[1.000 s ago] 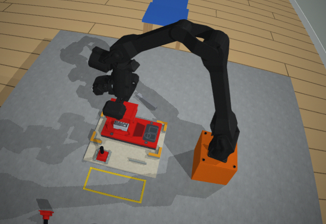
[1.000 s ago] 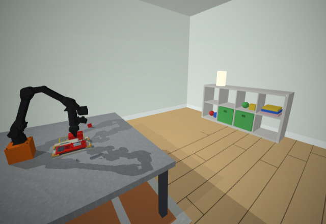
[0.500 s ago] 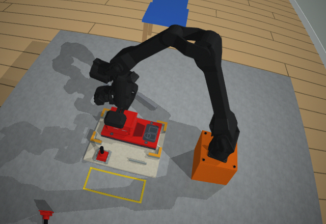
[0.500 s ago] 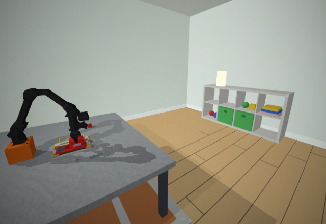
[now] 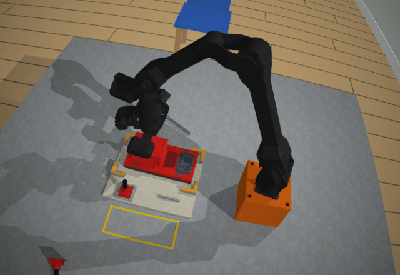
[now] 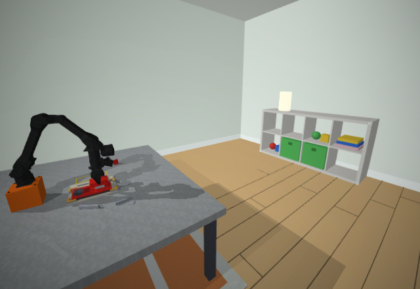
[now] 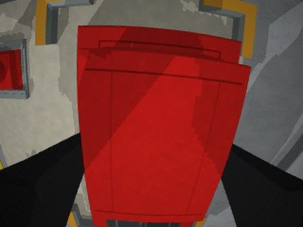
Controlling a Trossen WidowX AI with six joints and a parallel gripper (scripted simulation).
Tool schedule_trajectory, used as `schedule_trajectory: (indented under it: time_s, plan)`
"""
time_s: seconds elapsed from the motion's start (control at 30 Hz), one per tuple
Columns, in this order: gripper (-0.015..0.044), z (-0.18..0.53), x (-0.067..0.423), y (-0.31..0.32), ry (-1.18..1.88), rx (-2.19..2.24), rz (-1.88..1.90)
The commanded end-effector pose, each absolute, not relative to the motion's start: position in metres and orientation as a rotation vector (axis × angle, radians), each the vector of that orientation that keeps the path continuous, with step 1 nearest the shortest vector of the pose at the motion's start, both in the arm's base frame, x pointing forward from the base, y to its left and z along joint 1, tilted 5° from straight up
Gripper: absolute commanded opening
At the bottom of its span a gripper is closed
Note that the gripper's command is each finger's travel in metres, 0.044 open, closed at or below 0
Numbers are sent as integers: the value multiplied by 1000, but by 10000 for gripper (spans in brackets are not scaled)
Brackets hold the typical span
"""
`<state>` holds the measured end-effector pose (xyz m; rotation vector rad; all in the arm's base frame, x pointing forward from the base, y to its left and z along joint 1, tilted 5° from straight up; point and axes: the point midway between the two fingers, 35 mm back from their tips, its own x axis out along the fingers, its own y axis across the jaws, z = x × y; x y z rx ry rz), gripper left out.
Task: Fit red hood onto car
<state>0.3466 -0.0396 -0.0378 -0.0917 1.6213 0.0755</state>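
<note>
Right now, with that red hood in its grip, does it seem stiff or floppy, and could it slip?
Probably stiff: the hood keeps straight edges and flat panels in the tool. It looks smooth, so slipping seems possible. Its flat base should not roll.

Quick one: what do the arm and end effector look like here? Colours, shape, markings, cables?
The arm is matte black throughout, built of blocky faceted links, mounted on an orange box base with dark bolt dots. The end effector is black too, with broad fingers. No cables, markings or labels show.
</note>
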Motion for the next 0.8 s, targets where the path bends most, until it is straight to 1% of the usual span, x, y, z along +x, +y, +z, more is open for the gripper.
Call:
schedule_trajectory:
  time_s: [0.0, 0.77]
  plan:
    - [0, -38, 347, -40, 1619, -97, 77]
    - [0, -40, 346, -41, 1619, -97, 77]
